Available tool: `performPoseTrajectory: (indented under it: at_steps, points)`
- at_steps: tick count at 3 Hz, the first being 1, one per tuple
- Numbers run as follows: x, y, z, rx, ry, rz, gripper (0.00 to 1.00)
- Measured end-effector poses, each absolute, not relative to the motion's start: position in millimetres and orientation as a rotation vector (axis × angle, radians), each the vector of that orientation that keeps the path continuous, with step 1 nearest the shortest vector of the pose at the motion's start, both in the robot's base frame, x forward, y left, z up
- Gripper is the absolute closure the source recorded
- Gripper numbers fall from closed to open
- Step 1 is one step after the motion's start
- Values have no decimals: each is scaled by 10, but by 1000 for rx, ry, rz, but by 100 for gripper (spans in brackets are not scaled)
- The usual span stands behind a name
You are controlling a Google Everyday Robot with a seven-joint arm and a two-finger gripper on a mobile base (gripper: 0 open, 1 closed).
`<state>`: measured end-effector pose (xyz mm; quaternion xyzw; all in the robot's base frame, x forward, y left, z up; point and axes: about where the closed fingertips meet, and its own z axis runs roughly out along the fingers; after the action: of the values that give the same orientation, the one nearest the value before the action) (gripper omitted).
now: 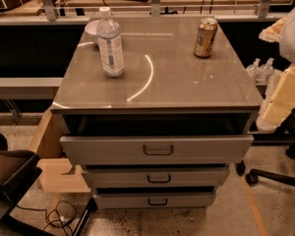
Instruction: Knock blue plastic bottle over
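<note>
The bottle (110,43) was seen upright at the upper left of the cabinet (187,90) top, the gripper (285,95) at the frame's right edge, well apart, its state not to be told.

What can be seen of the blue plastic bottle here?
The blue plastic bottle is clear, bluish-tinted plastic with a white screw cap and a pale label around its middle. It stands upright, not yet knocked over, on the back-left part of the grey cabinet top, right in front of a white bowl; whether they touch is unclear. The gold can stands at back right, and the end effector is beyond the cabinet's right edge, well apart.
</note>
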<state>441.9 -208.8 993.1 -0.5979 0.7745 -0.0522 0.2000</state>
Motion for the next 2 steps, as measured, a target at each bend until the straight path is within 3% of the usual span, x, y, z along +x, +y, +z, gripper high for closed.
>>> performPoseTrajectory:
  at_steps: [2]
  points:
    - [5013, -1632, 9685, -1388, 2075, 67, 0]
